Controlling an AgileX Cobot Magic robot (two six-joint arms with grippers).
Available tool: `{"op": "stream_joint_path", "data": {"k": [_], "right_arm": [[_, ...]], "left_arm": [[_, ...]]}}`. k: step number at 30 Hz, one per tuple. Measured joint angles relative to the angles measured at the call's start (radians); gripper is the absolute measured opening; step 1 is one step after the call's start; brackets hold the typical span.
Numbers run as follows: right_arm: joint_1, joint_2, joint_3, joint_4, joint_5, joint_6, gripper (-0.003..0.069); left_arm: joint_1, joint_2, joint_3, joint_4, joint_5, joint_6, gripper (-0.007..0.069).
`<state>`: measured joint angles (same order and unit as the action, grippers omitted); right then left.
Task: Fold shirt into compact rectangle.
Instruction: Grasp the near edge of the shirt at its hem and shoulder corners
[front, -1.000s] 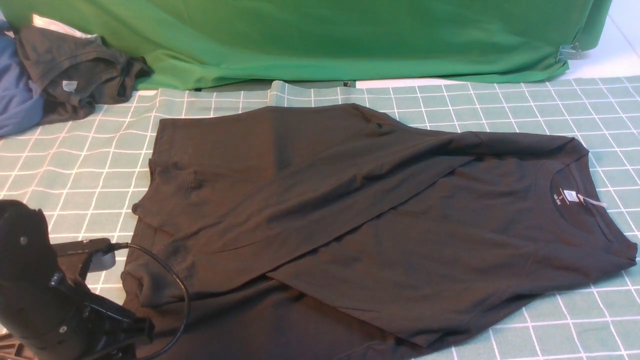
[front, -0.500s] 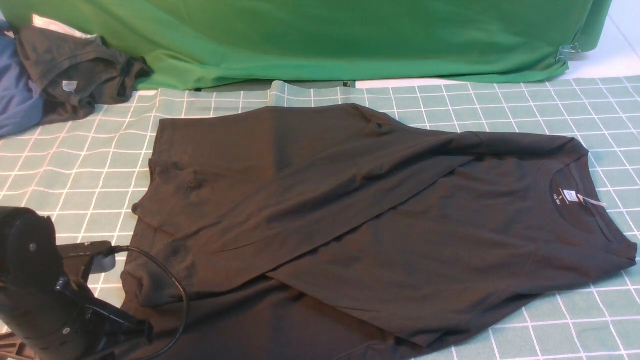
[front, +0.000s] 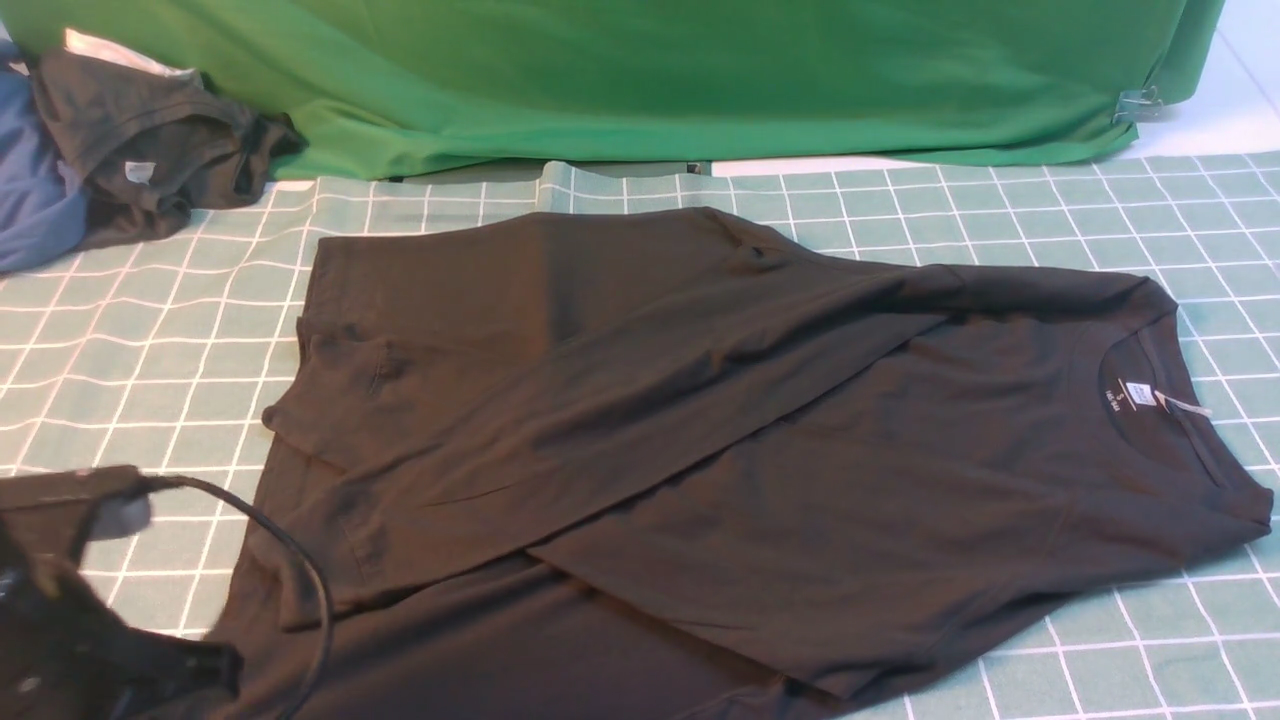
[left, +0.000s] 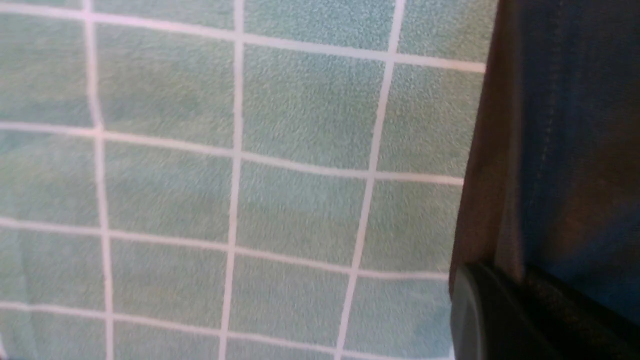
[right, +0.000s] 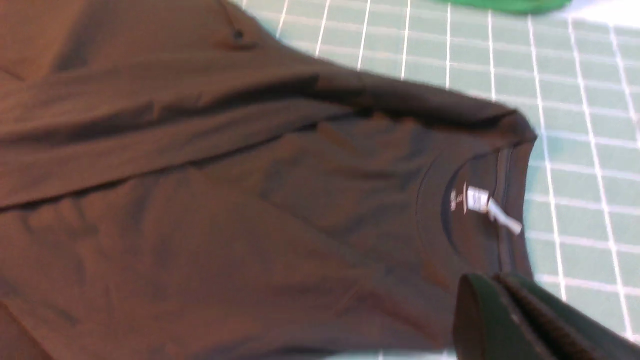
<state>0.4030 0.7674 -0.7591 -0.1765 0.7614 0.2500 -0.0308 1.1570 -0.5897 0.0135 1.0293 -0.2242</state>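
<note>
Our black shirt (front: 800, 480) lies spread on the worktop (front: 1130, 640), its sleeves folded across the body and its neck toward our right. Our left claw (left: 517, 295) is clamped on the shirt's edge. Our right claw (right: 500, 300) has its fingers together, holding nothing.

- Black shirt (right: 225, 240), spread wide with creases and one long diagonal fold
- In round neck (right: 470, 225), a small white label (right: 477, 199)
- Under shirt, green tablecloth (right: 575, 215) with white grid
- Right gripper (right: 492, 280), closed, high above the table
</note>
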Motion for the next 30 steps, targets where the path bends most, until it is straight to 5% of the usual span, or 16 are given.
{"op": "stream_joint_path", "data": {"k": [7,15,17,19,24,30], "right_arm": [[0.000,0.134,0.000,0.166,0.139,-0.127,0.0020],[0.000,0.354,0.000,0.419,0.205,-0.474,0.0049],[0.018,0.455,0.000,0.494,0.204,-0.599,0.0136],[0.032,0.497,0.000,0.504,0.190,-0.627,0.0195],[0.131,0.658,0.000,0.512,0.071,-0.701,0.0470],[0.228,0.758,0.000,0.471,-0.123,-0.682,0.0524]], "left_arm": [[0.000,-0.166,-0.001,0.001,0.114,-0.004,0.0003],[0.000,-0.252,-0.001,0.004,0.128,-0.004,0.0003],[0.000,-0.259,-0.001,0.009,0.127,-0.004,0.0003],[0.000,-0.259,-0.001,0.011,0.123,-0.004,0.0003],[0.000,-0.259,-0.001,0.011,0.107,-0.004,0.0003],[0.000,-0.259,-0.001,0.012,0.095,-0.004,0.0004]]}}
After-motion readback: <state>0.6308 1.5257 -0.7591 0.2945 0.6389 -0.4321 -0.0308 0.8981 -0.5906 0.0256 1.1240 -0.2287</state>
